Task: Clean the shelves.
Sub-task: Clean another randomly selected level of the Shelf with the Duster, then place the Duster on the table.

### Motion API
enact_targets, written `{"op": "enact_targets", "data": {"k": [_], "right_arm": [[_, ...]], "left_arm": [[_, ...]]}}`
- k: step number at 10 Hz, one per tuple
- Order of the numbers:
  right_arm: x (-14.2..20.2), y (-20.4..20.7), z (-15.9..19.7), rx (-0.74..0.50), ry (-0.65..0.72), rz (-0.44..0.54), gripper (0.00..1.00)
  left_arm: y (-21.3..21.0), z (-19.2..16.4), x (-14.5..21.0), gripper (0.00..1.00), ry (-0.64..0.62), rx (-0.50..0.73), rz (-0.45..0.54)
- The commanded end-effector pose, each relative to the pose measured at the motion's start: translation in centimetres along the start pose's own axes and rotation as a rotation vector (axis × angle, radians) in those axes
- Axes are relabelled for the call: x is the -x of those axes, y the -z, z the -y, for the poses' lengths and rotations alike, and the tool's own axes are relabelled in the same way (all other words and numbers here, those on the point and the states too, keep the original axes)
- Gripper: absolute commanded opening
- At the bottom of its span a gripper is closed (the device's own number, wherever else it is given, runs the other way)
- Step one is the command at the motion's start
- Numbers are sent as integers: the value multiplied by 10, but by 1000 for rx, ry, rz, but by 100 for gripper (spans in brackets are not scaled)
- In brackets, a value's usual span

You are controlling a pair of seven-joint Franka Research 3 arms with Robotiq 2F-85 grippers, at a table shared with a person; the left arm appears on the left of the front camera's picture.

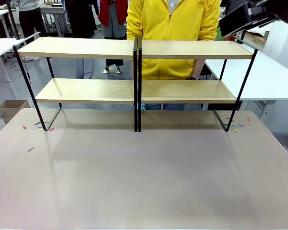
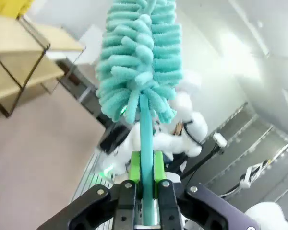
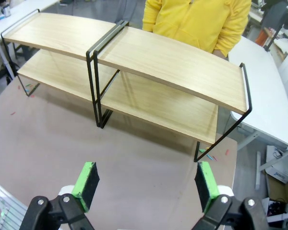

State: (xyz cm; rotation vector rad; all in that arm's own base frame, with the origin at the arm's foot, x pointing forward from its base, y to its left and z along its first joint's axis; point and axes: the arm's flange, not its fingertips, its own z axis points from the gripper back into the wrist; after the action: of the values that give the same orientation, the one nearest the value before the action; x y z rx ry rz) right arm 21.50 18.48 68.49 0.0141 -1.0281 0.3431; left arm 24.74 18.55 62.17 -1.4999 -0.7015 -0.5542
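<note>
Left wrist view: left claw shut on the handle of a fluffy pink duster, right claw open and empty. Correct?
Not quite. The fluffy duster is teal, not pink, as the left wrist view shows. The rest holds: left claw shut on its handle, right claw open and empty.

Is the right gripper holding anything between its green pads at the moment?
No, the right gripper is open, its green pads wide apart with only the table between them.

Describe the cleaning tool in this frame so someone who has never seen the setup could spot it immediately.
Start from the shelves, seen off to one side in the left wrist view; nearer the camera, the left gripper is shut on a thin teal handle. That handle ends in the duster, a fluffy teal head of soft chenille fingers. Nothing else nearby is teal or shaggy.
</note>
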Motion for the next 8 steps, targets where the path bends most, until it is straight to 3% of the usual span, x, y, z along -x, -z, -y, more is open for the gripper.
{"op": "enact_targets", "data": {"k": [1,2,3,8], "right_arm": [[1,1,1,4,5,1,100],[1,1,1,4,5,1,100],[1,1,1,4,5,1,100],[1,1,1,4,5,1,100]], "left_arm": [[-25,2,-31,12,-7,-23,81],[-36,-11,-40,12,-126,-68,123],[-15,5,-19,12,3,-11,50],[-15,5,-19,12,3,-11,50]]}}
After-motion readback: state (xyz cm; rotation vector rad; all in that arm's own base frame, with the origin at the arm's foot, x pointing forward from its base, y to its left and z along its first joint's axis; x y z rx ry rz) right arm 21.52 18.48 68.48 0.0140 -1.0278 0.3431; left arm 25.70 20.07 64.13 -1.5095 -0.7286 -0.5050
